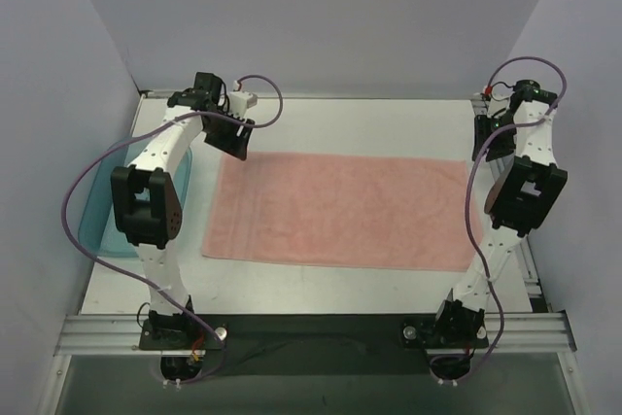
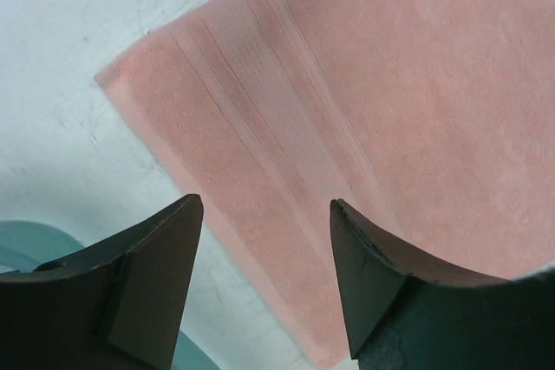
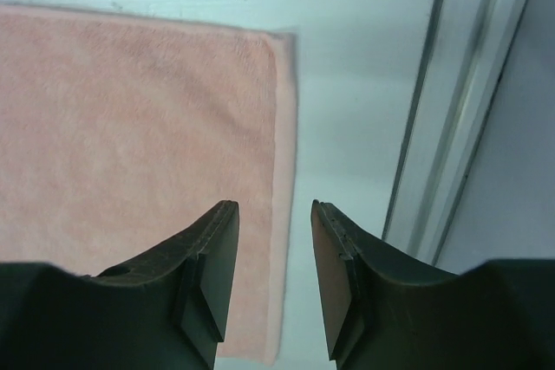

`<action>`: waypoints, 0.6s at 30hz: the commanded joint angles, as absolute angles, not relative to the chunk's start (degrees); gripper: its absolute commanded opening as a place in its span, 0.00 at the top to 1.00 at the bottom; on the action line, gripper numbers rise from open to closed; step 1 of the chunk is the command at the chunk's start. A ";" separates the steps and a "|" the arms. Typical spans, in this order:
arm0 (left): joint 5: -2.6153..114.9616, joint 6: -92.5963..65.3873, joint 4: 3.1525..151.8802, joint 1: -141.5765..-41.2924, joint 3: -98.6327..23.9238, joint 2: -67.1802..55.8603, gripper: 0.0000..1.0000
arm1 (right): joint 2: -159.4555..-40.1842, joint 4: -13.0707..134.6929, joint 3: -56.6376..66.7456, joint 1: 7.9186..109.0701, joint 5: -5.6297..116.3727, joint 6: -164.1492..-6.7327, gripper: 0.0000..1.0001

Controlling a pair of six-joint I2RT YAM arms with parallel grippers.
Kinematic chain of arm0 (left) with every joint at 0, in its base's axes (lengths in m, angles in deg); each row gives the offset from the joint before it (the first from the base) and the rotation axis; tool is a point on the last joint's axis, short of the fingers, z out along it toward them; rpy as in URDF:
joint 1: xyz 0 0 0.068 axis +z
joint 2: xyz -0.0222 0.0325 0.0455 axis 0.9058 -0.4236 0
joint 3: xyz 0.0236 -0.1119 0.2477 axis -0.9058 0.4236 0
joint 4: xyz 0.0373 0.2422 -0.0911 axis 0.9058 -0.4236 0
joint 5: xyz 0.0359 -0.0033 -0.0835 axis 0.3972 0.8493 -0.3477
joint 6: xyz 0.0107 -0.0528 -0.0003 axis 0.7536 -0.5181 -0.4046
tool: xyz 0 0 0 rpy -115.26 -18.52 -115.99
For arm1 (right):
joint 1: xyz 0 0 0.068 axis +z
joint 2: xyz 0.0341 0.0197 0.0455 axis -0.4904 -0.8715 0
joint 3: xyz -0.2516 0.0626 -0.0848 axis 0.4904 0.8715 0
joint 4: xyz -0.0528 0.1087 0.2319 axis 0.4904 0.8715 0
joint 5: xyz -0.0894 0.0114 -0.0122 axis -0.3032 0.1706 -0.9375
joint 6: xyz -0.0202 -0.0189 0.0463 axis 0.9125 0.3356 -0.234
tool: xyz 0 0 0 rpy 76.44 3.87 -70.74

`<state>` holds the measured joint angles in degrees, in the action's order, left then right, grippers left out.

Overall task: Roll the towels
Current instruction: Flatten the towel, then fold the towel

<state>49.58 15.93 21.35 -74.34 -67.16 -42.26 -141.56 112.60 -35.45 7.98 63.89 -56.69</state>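
Note:
The salmon-pink towel (image 1: pixel 340 211) lies spread flat in the middle of the table, long side running left to right. My left gripper (image 1: pixel 236 143) hovers over its far left corner, open and empty. In the left wrist view the towel (image 2: pixel 390 84) shows its woven bands, and its left edge runs between the spread jaws of the gripper (image 2: pixel 264 204). My right gripper (image 1: pixel 486 148) hangs by the far right corner. The right wrist view shows the towel (image 3: pixel 130 127) with its right edge under the gap of the gripper (image 3: pixel 273 205), which is open and holds nothing.
A translucent teal tray (image 1: pixel 97 211) sits at the table's left edge, partly under the left arm, and its rim (image 2: pixel 26 244) shows in the left wrist view. An aluminium rail (image 3: pixel 451 127) borders the right side. Grey walls enclose the table.

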 commanded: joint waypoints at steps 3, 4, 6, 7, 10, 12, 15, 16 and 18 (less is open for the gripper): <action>47.38 12.30 25.40 -73.64 -76.10 -48.02 0.28 | -151.53 116.38 -46.99 7.83 65.13 -58.41 0.60; 47.30 11.78 25.49 -73.64 -77.15 -49.77 0.28 | -152.59 116.20 -47.80 7.92 65.05 -58.41 0.60; 47.38 11.25 25.49 -73.64 -79.44 -51.27 0.28 | -155.05 115.24 -48.86 7.92 65.22 -58.32 0.61; 47.47 10.90 25.49 -73.72 -79.88 -52.32 0.28 | -155.93 114.63 -49.04 7.92 65.05 -58.32 0.61; 48.26 10.90 25.75 -74.07 -81.02 -53.65 0.28 | -157.42 112.35 -48.95 7.92 65.31 -58.50 0.62; 49.14 11.16 25.75 -74.25 -81.37 -54.09 0.27 | -158.22 111.20 -48.86 7.92 65.92 -59.20 0.64; 50.63 11.60 25.75 -74.43 -81.20 -54.62 0.27 | -159.45 110.06 -48.42 8.18 66.89 -59.55 0.64; 50.72 11.77 25.75 -74.43 -81.03 -54.53 0.27 | -159.89 109.96 -48.42 8.45 66.89 -59.55 0.64; 51.16 12.21 25.75 -74.34 -80.68 -54.44 0.27 | -160.24 109.53 -48.42 8.71 66.98 -59.29 0.64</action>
